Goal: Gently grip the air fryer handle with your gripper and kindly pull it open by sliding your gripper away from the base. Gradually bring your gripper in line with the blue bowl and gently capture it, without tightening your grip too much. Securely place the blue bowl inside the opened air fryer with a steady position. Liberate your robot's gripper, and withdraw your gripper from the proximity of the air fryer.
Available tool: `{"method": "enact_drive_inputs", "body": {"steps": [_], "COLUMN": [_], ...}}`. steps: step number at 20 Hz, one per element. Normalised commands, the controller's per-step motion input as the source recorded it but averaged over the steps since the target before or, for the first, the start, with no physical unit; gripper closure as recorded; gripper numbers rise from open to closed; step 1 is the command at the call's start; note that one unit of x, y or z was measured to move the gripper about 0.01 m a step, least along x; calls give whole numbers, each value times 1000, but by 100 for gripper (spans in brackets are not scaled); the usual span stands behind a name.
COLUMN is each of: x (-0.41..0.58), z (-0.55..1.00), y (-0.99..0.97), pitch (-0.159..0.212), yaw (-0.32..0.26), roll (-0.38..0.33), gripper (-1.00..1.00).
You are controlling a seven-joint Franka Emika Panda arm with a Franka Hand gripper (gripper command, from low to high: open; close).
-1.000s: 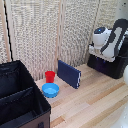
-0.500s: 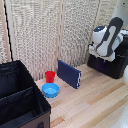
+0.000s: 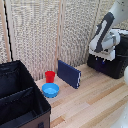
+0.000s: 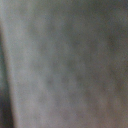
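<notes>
- Black and glossy on top, the large boxy air fryer [image 3: 111, 62] sits on the pale wooden table [image 3: 95, 105] at the exterior view's right; the white and grey robot arm stands directly over it, which fits the first step of the task, the one at the drawer.
- The white and grey gripper [image 3: 103, 54] with its short dark fingers hangs at the appliance's top front edge, probably at the air fryer handle; the handle itself cannot be made out, being hidden or too small against the black front.
- Whether the jaws are spread or closed cannot be told; the exterior view is too coarse there, and the wrist view gives only a grey blur, likely a surface pressed close to the lens.
- The drawer looks shut, so by my judgement nothing of the task beyond a possible grip is done yet.
- The small shallow bright-blue bowl [image 3: 50, 90] rests upright on the table, well apart from the fryer, just beside the small red cup [image 3: 50, 76] and near the flat dark-blue rectangular slab [image 3: 69, 74] standing on edge; it lies free, open to a grasp from above.
- The black fabric bin with compartments [image 3: 20, 97] fills the exterior view's lower left, just beside the bowl; a careless approach could brush its wall.
</notes>
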Motion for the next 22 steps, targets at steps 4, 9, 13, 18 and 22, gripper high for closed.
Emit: {"method": "enact_drive_inputs", "body": {"steps": [4,9,13,18,22], "x": [-259,-155,-147,-176,-181], "z": [659,498,448,340,286], "y": [847,882,916,937,940], "pitch": [-101,-127,-123,-125,-133], "yaw": [0,0,0,0,0], "roll": [-1,-1,0,0,1], "gripper": [100,100,100,100,100]}}
